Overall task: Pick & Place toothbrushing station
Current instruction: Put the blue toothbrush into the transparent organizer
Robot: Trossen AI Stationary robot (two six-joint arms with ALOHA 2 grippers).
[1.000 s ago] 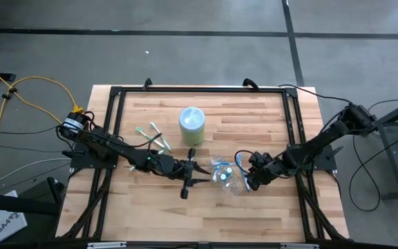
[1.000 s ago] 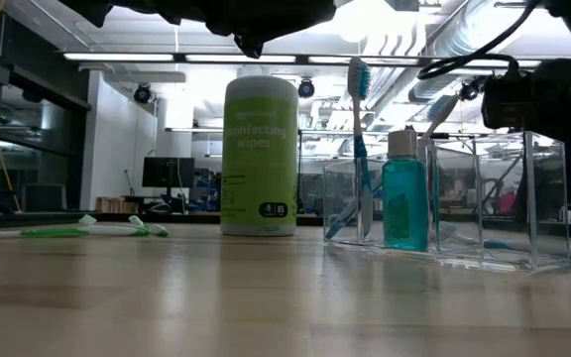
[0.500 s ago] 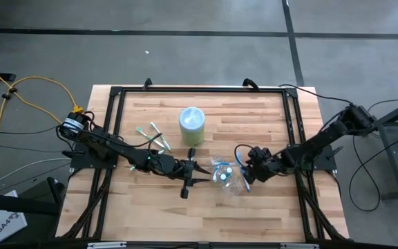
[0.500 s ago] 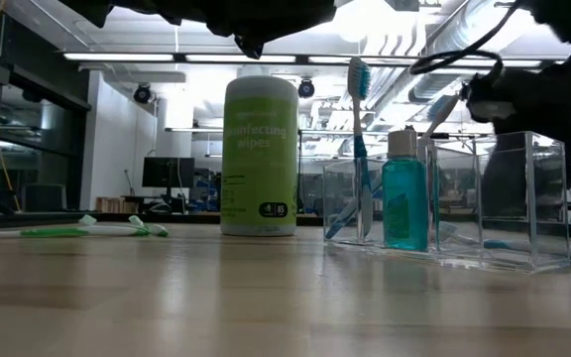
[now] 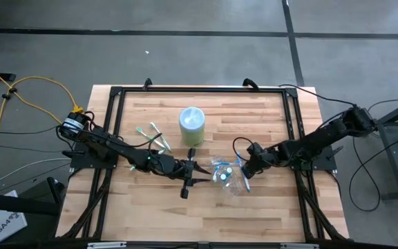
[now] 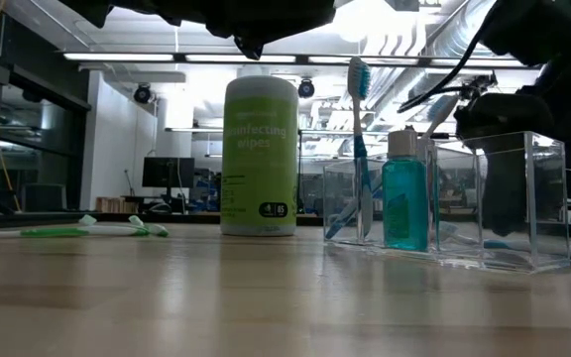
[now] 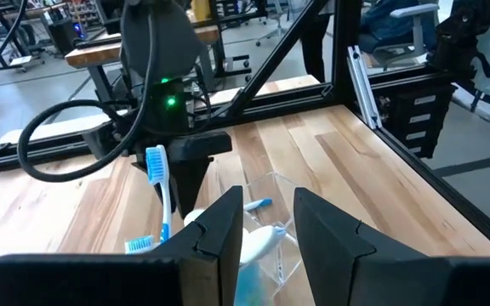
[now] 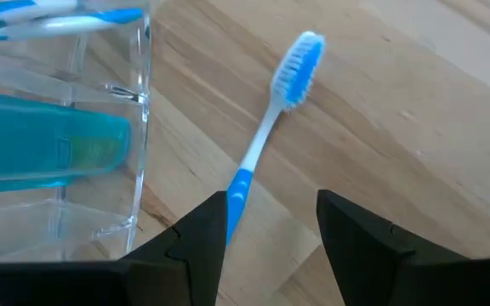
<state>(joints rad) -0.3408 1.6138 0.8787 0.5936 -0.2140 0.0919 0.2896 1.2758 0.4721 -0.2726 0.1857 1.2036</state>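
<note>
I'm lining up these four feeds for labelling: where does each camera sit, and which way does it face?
High view: overhead, looking straight down on the table, both arms and the wipes can.
Low view: at tabletop height, looking level at the clear organizer; dark arms enter from above.
Left wrist view: on the left arm, past the left hand toward the organizer.
Right wrist view: on the right arm, past the right hand, down at a blue toothbrush lying on the wood.
All four share the organizer.

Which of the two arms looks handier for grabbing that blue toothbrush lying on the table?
The right. Its open hand hangs right over the blue toothbrush beside the clear organizer; the left hand sits on the organizer's other side.
</note>
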